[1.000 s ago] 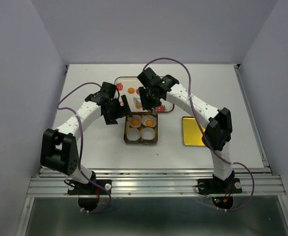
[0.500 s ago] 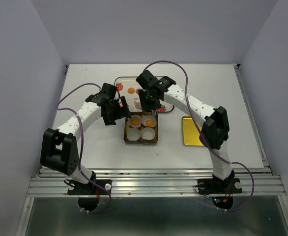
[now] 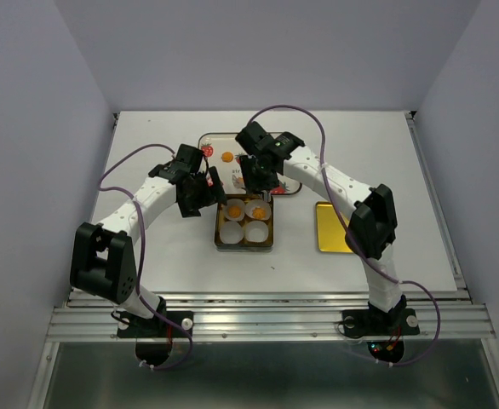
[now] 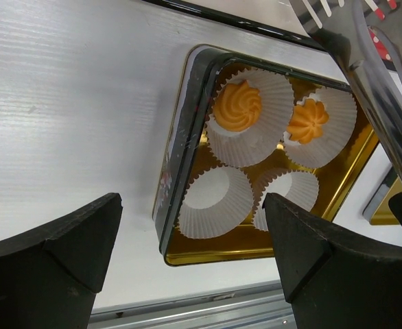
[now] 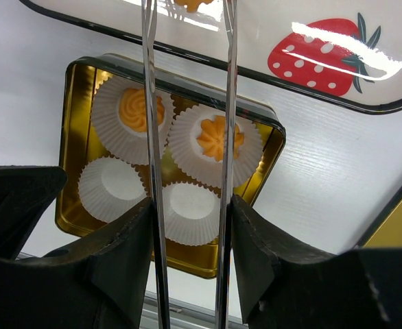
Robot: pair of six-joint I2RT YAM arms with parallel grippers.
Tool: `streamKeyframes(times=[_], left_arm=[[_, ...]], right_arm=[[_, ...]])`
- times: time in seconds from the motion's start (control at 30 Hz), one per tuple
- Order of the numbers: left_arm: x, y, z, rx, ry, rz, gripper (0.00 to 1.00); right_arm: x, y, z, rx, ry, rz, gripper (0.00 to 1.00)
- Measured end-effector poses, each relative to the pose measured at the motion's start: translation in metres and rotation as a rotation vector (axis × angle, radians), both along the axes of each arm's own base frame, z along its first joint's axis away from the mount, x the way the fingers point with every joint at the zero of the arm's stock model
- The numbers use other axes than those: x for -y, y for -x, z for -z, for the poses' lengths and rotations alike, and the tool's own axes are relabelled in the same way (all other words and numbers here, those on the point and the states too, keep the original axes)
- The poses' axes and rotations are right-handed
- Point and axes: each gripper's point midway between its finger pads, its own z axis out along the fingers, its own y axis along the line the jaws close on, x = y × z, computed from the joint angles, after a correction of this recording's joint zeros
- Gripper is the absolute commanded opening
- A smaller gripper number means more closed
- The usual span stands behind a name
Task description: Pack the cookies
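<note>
- left fingers [image 4: 50,260] spread wide, empty, by the gold tin's [image 4: 189,133] left edge.
- right fingers [image 5: 119,267] pinch metal tongs [image 5: 151,137], held over the tin.
- two cookies [image 4: 237,105] sit in its far paper cups [image 4: 273,86]; another lies on the tray [image 5: 256,20].

On your white surface [image 3: 386,153] sits a square gold tin [image 5: 77,137], and in it four white pleated paper cups [image 4: 216,211] stand two by two, edges touching. Just beyond the tin you'll see a white tray [image 5: 256,55] with a dark rim and a red strawberry print [image 5: 317,55]. A flat gold lid [image 3: 330,228] lies to the tin's right, apart from it. Thin metal tongs [image 5: 225,137] hang over the cups — blades apart.
</note>
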Motion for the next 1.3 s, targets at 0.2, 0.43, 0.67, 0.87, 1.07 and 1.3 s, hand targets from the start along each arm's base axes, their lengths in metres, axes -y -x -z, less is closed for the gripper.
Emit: streamKeyframes(times=[0.2,0.43,0.67,0.87,1.07,1.3], left_arm=[[-0.001,-0.001,0.0,0.002,-0.007,-0.004,0.96],[-0.003,-0.001,0.001,0.005,-0.015,-0.01,0.96],[-0.005,-0.002,0.001,0.007,-0.023,-0.018,0.96],[-0.006,-0.002,0.001,0.005,-0.029,-0.028,0.96],[-0.008,-0.002,0.002,0.003,-0.037,-0.036,0.96],[-0.009,-0.005,-0.006,0.011,-0.047,-0.046,0.96]], right_arm=[[0.0,0.0,0.003,-0.003,0.007,-0.006,0.52],[0.0,-0.001,0.011,-0.012,0.025,-0.019,0.52],[0.0,-0.002,0.017,-0.018,0.036,-0.021,0.46],[0.0,-0.006,0.019,-0.011,0.047,-0.023,0.39],[0.003,-0.01,0.018,0.013,0.07,-0.021,0.39],[0.007,-0.022,0.005,0.077,0.092,-0.022,0.38]])
